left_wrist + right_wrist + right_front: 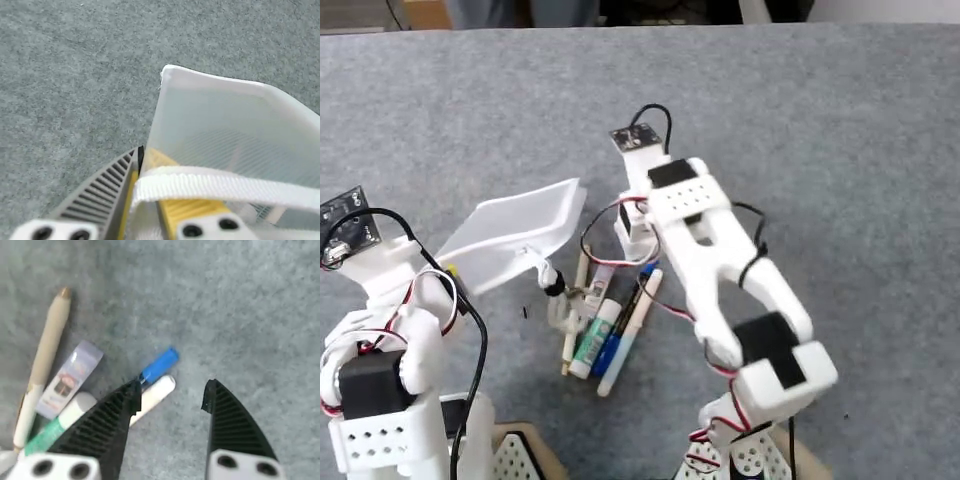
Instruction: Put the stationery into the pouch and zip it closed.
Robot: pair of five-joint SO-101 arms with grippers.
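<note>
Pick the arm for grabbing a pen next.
Right: the right end effector is open over the pens, while the left end effector is shut on the pouch.

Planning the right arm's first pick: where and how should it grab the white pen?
Probably its end nearest the arm bases, from above, jaws across the barrel. The white pen lies flat at the pile's edge, and that end pokes clear of the blue pen beside it.
</note>
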